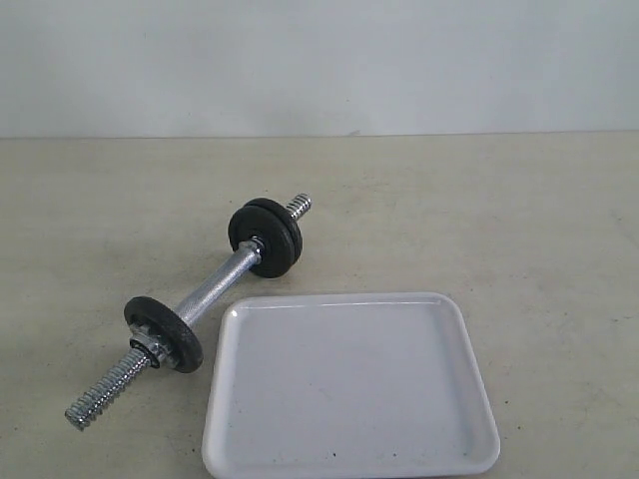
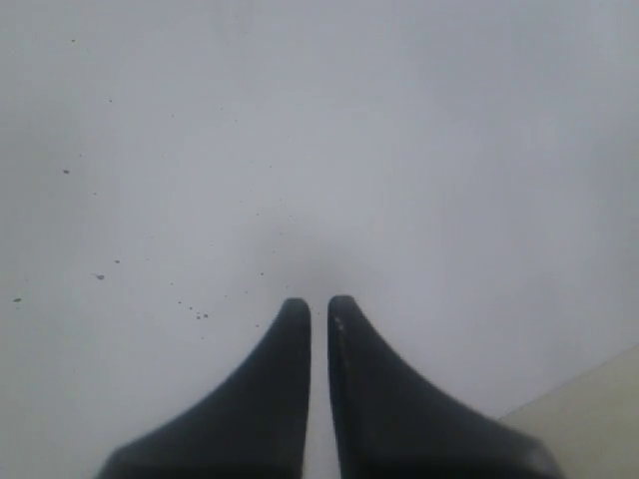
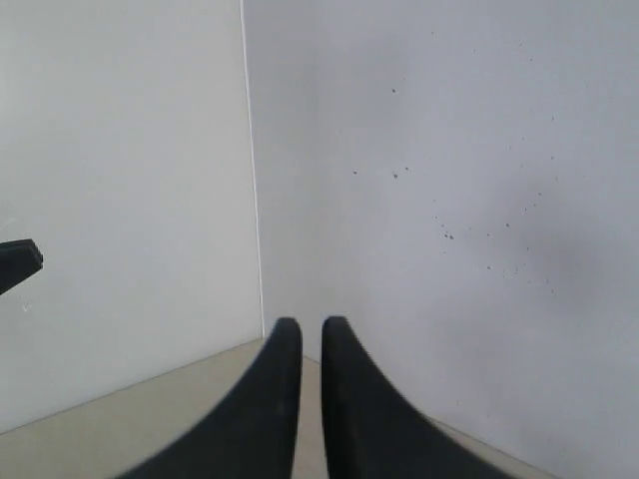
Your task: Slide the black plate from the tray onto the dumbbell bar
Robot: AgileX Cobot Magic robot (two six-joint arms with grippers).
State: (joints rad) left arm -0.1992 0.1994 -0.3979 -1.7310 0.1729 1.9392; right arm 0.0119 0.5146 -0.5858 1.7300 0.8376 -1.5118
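**Beside the tray (image 1: 349,389): bar (image 1: 215,289) loaded**

Left of the tray we see the bar lying aslant. Two black plates (image 1: 265,237) sit at its far end, and a third plate (image 1: 165,334) sits just beside the tray's corner. Our left gripper (image 2: 319,304) and right gripper (image 3: 312,327) are clenched, grasping nothing.

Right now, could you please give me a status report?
Left gripper and right gripper shut, empty. Tray empty; black plates on dumbbell bar. Nothing in the way.

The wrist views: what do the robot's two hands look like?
The left hand and the right hand look alike: two matte black fingers each, broad at the base, tapering in a curve to rounded tips. No cables or lettering show.
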